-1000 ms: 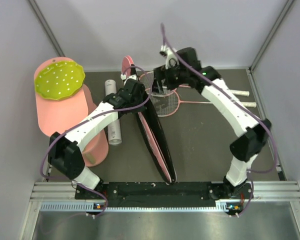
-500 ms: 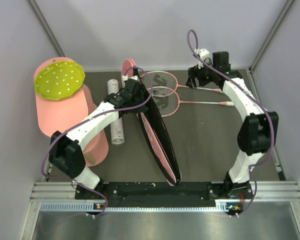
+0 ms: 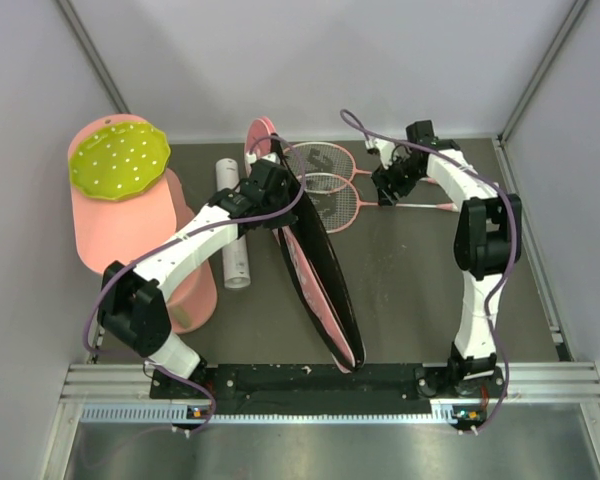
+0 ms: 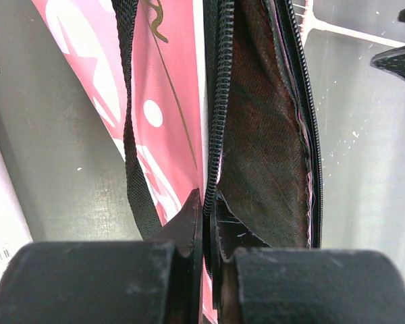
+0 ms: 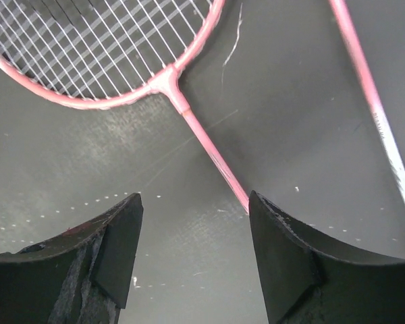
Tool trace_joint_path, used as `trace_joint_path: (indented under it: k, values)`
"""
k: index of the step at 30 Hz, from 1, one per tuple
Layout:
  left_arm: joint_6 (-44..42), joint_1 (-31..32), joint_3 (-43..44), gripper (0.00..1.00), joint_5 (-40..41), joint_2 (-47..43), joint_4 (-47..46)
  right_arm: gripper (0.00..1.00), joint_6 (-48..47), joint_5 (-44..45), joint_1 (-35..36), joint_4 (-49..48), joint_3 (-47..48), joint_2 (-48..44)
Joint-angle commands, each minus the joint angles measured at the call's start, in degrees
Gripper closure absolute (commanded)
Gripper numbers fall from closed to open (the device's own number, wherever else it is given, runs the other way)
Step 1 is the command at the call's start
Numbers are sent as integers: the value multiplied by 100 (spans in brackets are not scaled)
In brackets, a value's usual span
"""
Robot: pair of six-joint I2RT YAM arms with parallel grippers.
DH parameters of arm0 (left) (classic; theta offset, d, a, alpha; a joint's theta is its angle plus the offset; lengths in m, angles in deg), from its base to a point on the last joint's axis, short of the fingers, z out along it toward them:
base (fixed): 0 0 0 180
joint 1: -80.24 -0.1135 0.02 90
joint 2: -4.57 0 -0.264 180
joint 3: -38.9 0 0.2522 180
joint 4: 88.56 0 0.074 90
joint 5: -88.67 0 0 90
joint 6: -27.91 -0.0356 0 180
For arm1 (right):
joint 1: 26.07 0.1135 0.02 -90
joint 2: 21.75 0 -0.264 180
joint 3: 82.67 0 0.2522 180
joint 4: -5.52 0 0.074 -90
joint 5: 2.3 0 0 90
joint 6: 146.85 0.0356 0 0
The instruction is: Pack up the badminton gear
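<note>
Nearest, 1 pink bag (image 3: 315,270) stands on edge on the table (image 3: 410,290), unzipped, its dark lining showing; the left gripper (image 4: 206,223) pinches its zipper edge tight. Left of it lies 1 white tube (image 3: 227,230), beside 1 big pink cylinder (image 3: 145,230). Farther back, 2 rackets (image 3: 332,203) lie side by side outside the bag, the right gripper (image 5: 192,202) spread wide over 1 shaft.

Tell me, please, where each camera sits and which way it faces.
Top external: above and behind, looking down on the table; both arms show.
Left wrist: along the left end effector, shut on the bag edge.
Right wrist: down past the open right end effector at a racket shaft.
Shared with top external: bag, racket.
</note>
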Motion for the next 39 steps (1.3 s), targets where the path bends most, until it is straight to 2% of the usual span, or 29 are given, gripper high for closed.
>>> trace_joint_path:
  k: [1,11,17,18,20,21,23,32,36,37,39]
  values:
    - [-83,-10,-51,100,-198,-29,-193,37,-499,262,-42,189,271,332]
    - [-136,-10,-25,100,-453,103,-289,47,-675,701,133,-57,271,807]
    - [-101,-10,-24,100,-697,139,-342,66,-719,1184,361,-512,-212,755]
    - [-92,-19,-24,100,-725,173,-351,75,-701,1368,432,-670,-308,659]
    - [-66,-19,-16,100,-813,200,-342,83,-701,2114,633,-1230,-695,483]
    - [-57,-10,2,100,-831,226,-325,93,-701,2343,704,-1374,-939,387]
    - [-22,-10,11,100,-884,227,-316,100,-553,2932,845,-1725,-1152,18]
    - [216,-36,46,100,-1252,183,-702,100,756,3697,959,-1744,-2215,-1767]
    - [260,-72,55,100,-1341,218,-895,100,1626,4216,1109,-1315,-2199,-2355]
    - [260,-106,46,100,-1350,235,-983,100,2089,4322,1118,-1261,-2207,-2470]
    - [268,-168,55,100,-1437,305,-1045,100,2478,4114,1118,-981,-2208,-2883]
